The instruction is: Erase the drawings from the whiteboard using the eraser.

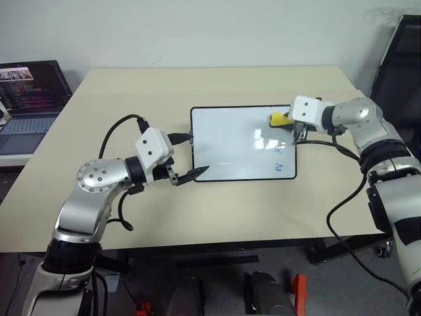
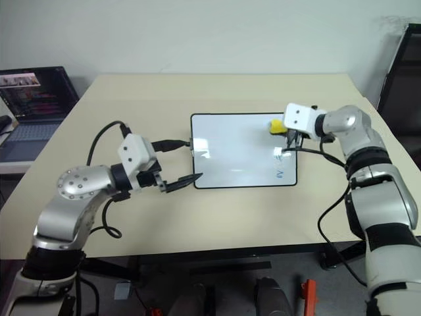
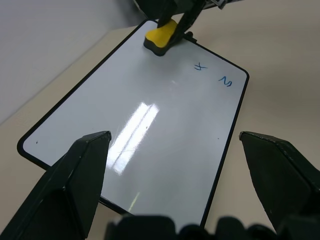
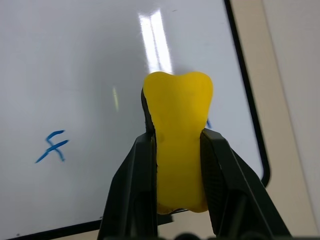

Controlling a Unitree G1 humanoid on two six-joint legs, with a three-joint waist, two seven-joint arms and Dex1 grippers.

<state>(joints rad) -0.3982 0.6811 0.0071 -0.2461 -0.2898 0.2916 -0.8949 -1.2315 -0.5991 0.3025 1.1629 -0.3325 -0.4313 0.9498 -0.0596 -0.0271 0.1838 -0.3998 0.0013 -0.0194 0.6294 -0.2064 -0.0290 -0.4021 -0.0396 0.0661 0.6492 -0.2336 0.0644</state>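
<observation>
The right claw [image 4: 177, 150] is clamped on the eraser [image 4: 179, 135], a small bright yellow block squeezed in at the waist between the two black fingers, so its free end bulges out into two rounded lobes. A dark underside shows along one edge of it. It sits over the far right corner of the whiteboard [image 1: 230, 148]; whether it actually presses on the surface is hard to judge.

Two blue drawings are plain to see: a cross-like squiggle [image 4: 51, 147] and, nearer the board's front right corner, a zigzag [image 3: 226, 81]. A trace of blue peeks out from behind the eraser, too hidden to make out.

The board itself is glossy white with a thin black frame and rounded corners, lying flat in the middle of a beige table [image 1: 118, 99], catching a bright streak of ceiling light.

The right arm reaches in from the side, wrist bent and tipped down toward the board. The left claw [image 1: 189, 176] hangs spread wide and empty just at the board's near left corner, elbow out. A laptop [image 1: 29, 99] sits off to the left.
</observation>
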